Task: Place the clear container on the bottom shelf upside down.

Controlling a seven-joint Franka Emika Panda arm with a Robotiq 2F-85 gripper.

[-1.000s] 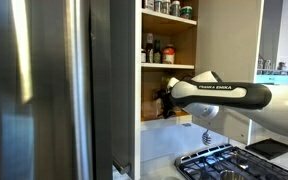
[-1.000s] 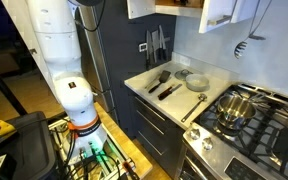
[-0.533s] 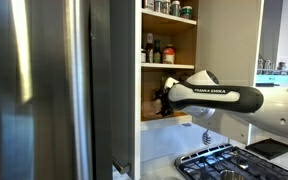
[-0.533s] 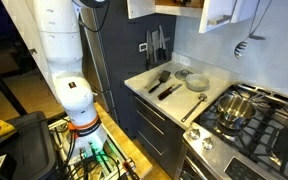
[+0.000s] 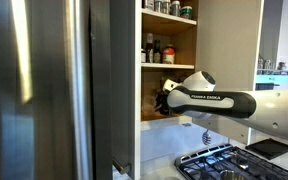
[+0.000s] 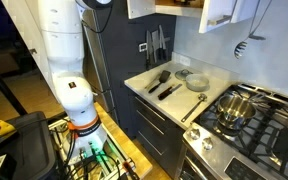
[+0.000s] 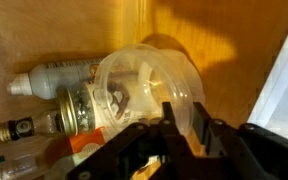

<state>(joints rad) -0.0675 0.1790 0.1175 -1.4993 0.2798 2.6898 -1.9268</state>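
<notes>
Arm (image 5: 219, 102) sits lower than a second ago; gripper (image 5: 164, 100) hasn't left the cupboard and is level with the space just above the bottom shelf (image 5: 150, 120). In an exterior view I can't pick out the container, since the gripper hides it. In an exterior view I get only the arm's white column (image 6: 69, 60) and the stove (image 6: 249, 115); gripper and container are out of frame. Wrist view: container (image 7: 144, 80) fills the middle, open mouth toward the camera, wood behind it. Gripper (image 7: 183, 112) has one finger (image 7: 168, 120) inside the rim and the other outside. The jaws are nearly together with the wall between them, so I read it as still closing on the container. White bottle (image 7: 59, 75) and a dark-capped bottle (image 7: 29, 127) are just beside it, both sideways in frame.
</notes>
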